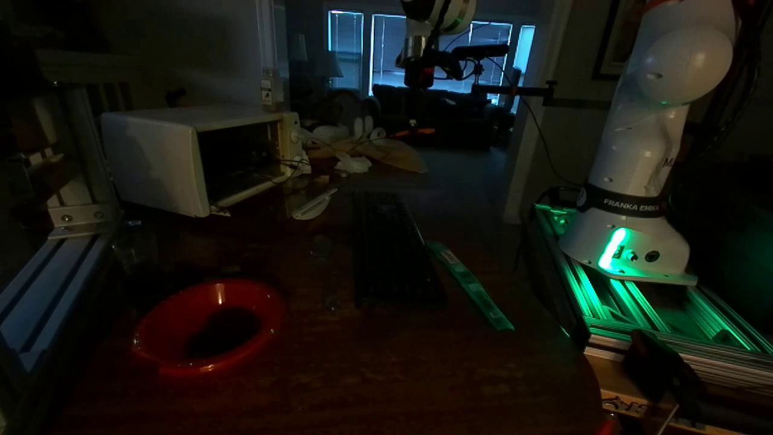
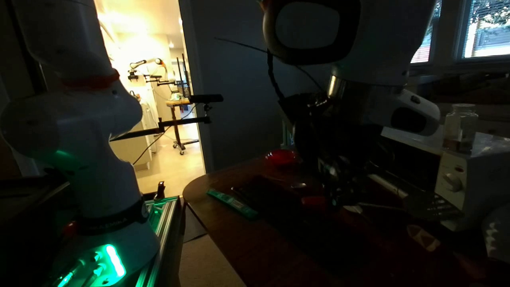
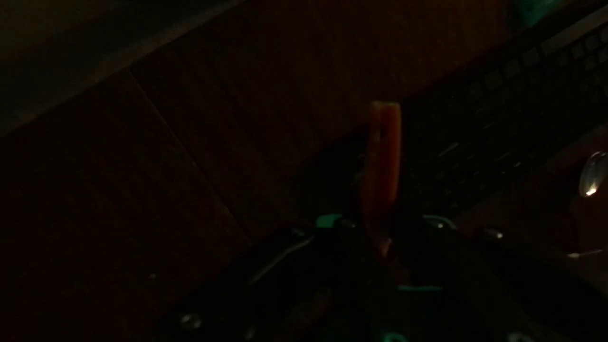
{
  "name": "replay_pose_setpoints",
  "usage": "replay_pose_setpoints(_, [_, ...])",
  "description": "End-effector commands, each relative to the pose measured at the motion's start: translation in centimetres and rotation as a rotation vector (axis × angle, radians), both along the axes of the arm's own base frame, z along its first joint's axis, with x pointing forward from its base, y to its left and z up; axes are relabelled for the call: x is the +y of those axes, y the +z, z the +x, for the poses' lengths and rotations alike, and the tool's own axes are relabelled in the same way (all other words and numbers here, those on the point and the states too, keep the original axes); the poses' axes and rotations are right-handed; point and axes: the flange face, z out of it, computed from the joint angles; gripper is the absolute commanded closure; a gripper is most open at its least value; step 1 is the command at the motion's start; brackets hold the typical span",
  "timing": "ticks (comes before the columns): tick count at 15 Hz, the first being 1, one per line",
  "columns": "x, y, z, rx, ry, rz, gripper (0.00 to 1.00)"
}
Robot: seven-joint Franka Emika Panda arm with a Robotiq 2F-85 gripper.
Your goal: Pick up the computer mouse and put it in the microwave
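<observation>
The white microwave [image 1: 151, 163] stands on the table in an exterior view. Its front looks open onto a dark inside. It also shows in an exterior view [image 2: 474, 179], with a knob on its front. My gripper [image 3: 380, 221] is shut on an elongated red-orange object [image 3: 385, 156]. The object also shows in both exterior views [image 1: 415, 132] [image 2: 314, 201]. The gripper holds it above the table, near the keyboard's end, apart from the microwave. No computer mouse can be made out in the dim views.
A dark keyboard [image 1: 395, 248] lies mid-table, beside a green strip [image 1: 474, 287]. A red bowl [image 1: 151, 347] sits near the table's front. A white utensil-like object [image 1: 314, 205] lies between microwave and keyboard. A glass jar [image 2: 460, 127] stands on the microwave. A shiny spoon [image 3: 593, 175] lies beside the keyboard.
</observation>
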Motion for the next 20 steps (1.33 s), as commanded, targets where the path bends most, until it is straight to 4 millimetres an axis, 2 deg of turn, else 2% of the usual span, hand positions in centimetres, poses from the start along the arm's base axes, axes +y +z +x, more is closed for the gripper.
replay_pose_setpoints(1, [-2.7,-1.2,-1.6,-0.057,-0.151,-0.01,0.95])
replay_pose_setpoints(6, [-5.1,-5.0,-1.0,-0.127,-0.231,-0.053,0.95])
replay_pose_setpoints(13, [-5.9,-11.3,1.1,-0.156,-0.236,-0.138,0.95])
replay_pose_setpoints(20, [-6.4,-14.4,2.5,-0.164,-0.221,-0.164,0.95])
